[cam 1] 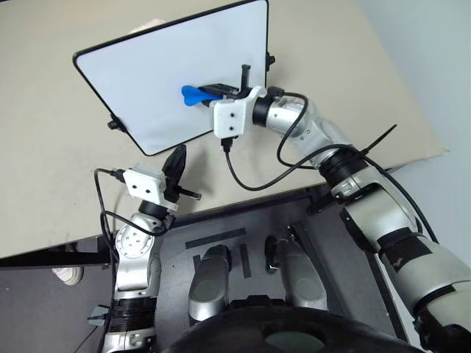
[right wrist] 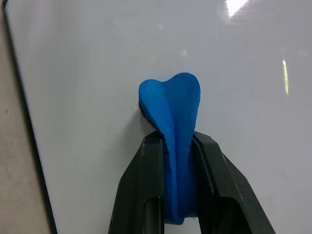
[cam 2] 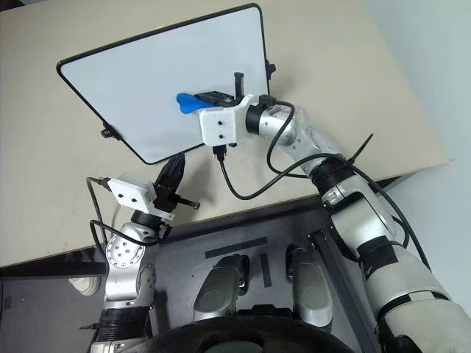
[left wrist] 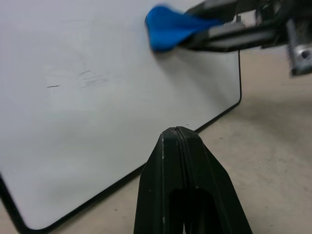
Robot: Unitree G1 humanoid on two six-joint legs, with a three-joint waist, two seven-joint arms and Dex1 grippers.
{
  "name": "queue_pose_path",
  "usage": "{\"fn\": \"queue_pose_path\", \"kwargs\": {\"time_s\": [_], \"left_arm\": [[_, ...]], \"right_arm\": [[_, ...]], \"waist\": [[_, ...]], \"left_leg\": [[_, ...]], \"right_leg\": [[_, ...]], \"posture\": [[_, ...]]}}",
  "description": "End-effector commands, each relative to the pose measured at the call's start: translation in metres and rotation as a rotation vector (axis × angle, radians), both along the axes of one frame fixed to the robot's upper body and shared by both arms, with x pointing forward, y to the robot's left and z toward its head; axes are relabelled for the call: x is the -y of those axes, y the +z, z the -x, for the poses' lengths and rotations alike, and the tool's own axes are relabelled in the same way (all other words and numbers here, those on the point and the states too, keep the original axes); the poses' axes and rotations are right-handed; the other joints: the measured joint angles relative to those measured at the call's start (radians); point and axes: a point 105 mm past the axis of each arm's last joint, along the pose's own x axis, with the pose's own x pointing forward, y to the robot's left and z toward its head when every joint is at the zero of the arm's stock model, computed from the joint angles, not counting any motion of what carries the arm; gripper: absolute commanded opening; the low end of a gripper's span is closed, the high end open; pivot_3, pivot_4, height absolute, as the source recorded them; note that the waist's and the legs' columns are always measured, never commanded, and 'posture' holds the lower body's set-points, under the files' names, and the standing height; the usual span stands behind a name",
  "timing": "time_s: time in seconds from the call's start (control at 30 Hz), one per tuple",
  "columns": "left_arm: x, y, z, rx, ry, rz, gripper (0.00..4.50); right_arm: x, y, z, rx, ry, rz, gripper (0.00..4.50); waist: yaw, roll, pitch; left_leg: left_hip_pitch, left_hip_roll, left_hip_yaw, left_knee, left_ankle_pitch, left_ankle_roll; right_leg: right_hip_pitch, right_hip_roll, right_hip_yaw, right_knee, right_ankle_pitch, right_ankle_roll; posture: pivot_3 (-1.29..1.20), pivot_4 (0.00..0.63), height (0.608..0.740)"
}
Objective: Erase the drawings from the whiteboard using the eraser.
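Observation:
The whiteboard [cam 1: 147, 81] stands on the table, white with a thin black frame. My right gripper [cam 1: 211, 92] reaches to its right half and is shut on the blue eraser [cam 1: 193, 95], whose broad tip [right wrist: 170, 100] sits against the board's surface. My left gripper [cam 1: 177, 157] stays shut and empty just in front of the board's lower edge, its fingers [left wrist: 178, 146] pointing at the board. The drawings are hidden from me; a few faint grey streaks [left wrist: 90, 78] mark the board left of the eraser.
The beige table [cam 1: 44, 147] runs wide to the left of the board and to its right [cam 1: 353, 81]. Its front edge [cam 1: 243, 202] lies just behind my left wrist. A black cable [cam 1: 250, 180] loops down from the right wrist. A shoe [cam 1: 68, 276] stands on the floor at the left.

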Motion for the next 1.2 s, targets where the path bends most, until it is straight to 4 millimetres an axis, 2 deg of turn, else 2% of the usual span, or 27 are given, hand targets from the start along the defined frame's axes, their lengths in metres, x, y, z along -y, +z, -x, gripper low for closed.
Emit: {"fn": "queue_pose_path", "kwargs": {"time_s": [0.03, 0.17, 0.3, 0.4, 0.5, 0.53, 0.67, 0.87, 0.9, 1.03, 1.2], "left_arm": [[-0.003, 0.009, 0.003, 0.039, 0.009, -0.006, 0.0], [-0.003, 0.009, 0.003, 0.036, 0.005, -0.006, 0.0], [-0.002, 0.008, 0.002, 0.029, -0.016, -0.01, 0.0], [-0.002, 0.009, 0.001, 0.026, -0.026, -0.014, 0.0], [-0.002, 0.009, 0.0, 0.025, -0.032, -0.016, 0.0], [-0.001, 0.009, -0.001, 0.026, -0.035, -0.016, 0.0], [-0.002, 0.01, -0.001, 0.027, -0.036, -0.019, 0.0], [-0.008, 0.014, -0.002, 0.028, -0.029, -0.035, 0.0], [-0.008, 0.014, -0.002, 0.027, -0.03, -0.038, 0.0], [-0.01, 0.013, 0.0, 0.011, -0.043, -0.046, 0.0], [-0.014, 0.016, 0.001, -0.002, -0.057, -0.062, 0.0]], "right_arm": [[0.027, -0.008, 0.021, -0.207, 0.047, -0.007, 0.51], [0.064, -0.012, 0.019, -0.378, -0.067, -0.094, 0.51], [0.107, -0.03, 0.017, -0.496, -0.199, -0.107, 0.51], [0.117, -0.043, 0.025, -0.556, -0.219, -0.077, 0.51], [0.116, -0.05, 0.029, -0.595, -0.224, -0.075, 0.51], [0.116, -0.053, 0.028, -0.61, -0.236, -0.089, 0.82], [0.118, -0.06, 0.027, -0.623, -0.264, -0.079, 2.04], [0.117, -0.04, 0.022, -0.576, -0.269, -0.155, 4.26], [0.119, -0.038, 0.023, -0.567, -0.27, -0.162, 4.43], [0.125, -0.029, 0.032, -0.614, -0.248, -0.239, 4.43], [0.147, -0.029, 0.044, -0.674, -0.291, -0.291, 4.43]], "waist": [[0.009, -0.001, -0.001], [0.009, -0.001, -0.001], [0.007, -0.002, -0.001], [0.007, -0.002, -0.001], [-0.003, -0.002, -0.001], [-0.005, -0.002, -0.001], [-0.006, -0.002, -0.001], [-0.003, -0.002, -0.001], [-0.003, -0.002, -0.001], [0.0, -0.002, -0.001], [0.008, -0.002, -0.001]], "left_leg": [[0.0, 0.0, 0.0, 0.0, 0.001, 0.002], [-0.001, -0.001, 0.001, 0.001, 0.001, 0.004], [0.002, 0.0, 0.001, 0.0, 0.001, 0.004], [0.003, 0.0, 0.001, 0.0, 0.003, 0.004], [0.004, 0.0, 0.001, 0.0, 0.005, 0.005], [0.004, 0.0, 0.001, 0.0, 0.006, 0.005], [0.006, 0.0, 0.0, 0.0, 0.008, 0.005], [0.008, 0.0, -0.001, 0.0, 0.008, 0.005], [0.008, 0.0, -0.001, 0.0, 0.008, 0.005], [0.006, -0.001, -0.001, 0.0, 0.007, 0.006], [0.004, -0.001, -0.001, 0.0, 0.004, 0.007]], "right_leg": [[0.002, 0.0, 0.0, 0.0, -0.002, 0.001], [0.002, 0.0, 0.0, -0.002, -0.004, 0.001], [0.002, 0.0, 0.0, 0.0, -0.003, 0.001], [0.003, 0.0, 0.0, 0.003, -0.004, 0.001], [0.004, 0.0, 0.0, 0.003, -0.004, 0.003], [0.004, 0.0, 0.0, 0.003, -0.008, 0.01], [0.008, 0.001, 0.001, 0.003, -0.008, 0.011], [0.01, 0.001, 0.001, 0.002, -0.009, 0.013], [0.01, 0.001, 0.001, 0.002, -0.009, 0.014], [0.009, 0.001, 0.001, 0.001, -0.01, 0.015], [0.009, 0.002, 0.001, 0.0, -0.011, 0.012]], "posture": [[0.0, 0.15, 0.74], [0.0, 0.15, 0.74], [0.0, 0.15, 0.74], [0.0, 0.15, 0.74], [0.0, 0.15, 0.74], [0.0, 0.15, 0.74], [0.0, 0.15, 0.74], [0.0, 0.15, 0.74], [0.0, 0.15, 0.74], [0.0, 0.15, 0.74], [0.0, 0.15, 0.74]]}}
